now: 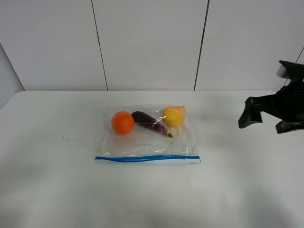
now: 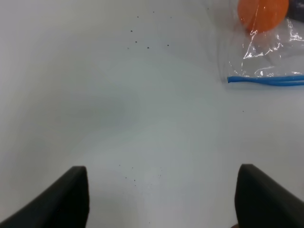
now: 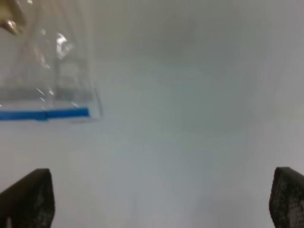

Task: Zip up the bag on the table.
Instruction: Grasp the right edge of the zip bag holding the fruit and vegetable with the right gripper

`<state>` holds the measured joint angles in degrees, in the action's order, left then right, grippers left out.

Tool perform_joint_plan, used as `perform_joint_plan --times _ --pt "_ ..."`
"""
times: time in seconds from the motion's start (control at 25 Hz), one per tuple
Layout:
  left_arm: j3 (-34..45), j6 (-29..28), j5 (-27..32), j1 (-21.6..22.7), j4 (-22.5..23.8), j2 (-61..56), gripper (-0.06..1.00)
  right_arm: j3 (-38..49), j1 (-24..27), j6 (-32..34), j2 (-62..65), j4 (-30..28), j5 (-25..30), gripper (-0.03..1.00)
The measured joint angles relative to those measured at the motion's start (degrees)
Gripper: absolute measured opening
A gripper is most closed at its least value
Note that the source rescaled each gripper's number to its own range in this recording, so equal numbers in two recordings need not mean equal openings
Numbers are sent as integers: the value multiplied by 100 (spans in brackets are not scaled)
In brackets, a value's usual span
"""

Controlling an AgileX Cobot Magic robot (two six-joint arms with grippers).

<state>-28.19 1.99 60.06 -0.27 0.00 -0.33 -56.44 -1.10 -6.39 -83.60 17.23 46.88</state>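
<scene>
We are hovering, left gripper [image 2: 161, 199] and right gripper [image 3: 159, 197] gaping empty. We are reckoning the bag [image 1: 147, 137] limp and slippery: best pinched along its blue strip [image 1: 147, 158].

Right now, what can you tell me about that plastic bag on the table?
The bag is clear, crinkly plastic with a blue strip along its near edge. It lies flat on the white table, near the middle. Inside sit an orange, a purple eggplant and a yellow pear. Whether the strip is sealed I cannot tell.
</scene>
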Motion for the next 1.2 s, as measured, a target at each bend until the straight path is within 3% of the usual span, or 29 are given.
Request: perform_joint_plan --times 0.16,0.36,0.48,0.6,0.84,1.2 --pt "0 0 0 0 0 0 93 -31 0 -1135 -938 1201 -517 100" --pt "0 0 0 0 0 0 93 -31 0 -2909 -1801 2849 -640 100" --pt "0 0 0 0 0 0 93 -31 0 -3657 -2231 3667 -635 100" --pt "0 0 0 0 0 0 93 -185 0 -4149 -2712 4049 -490 100" --pt "0 0 0 0 0 0 93 -777 0 -4490 -3405 4378 67 100" --pt "0 0 0 0 0 0 93 -808 0 -5058 -3776 4750 412 100"
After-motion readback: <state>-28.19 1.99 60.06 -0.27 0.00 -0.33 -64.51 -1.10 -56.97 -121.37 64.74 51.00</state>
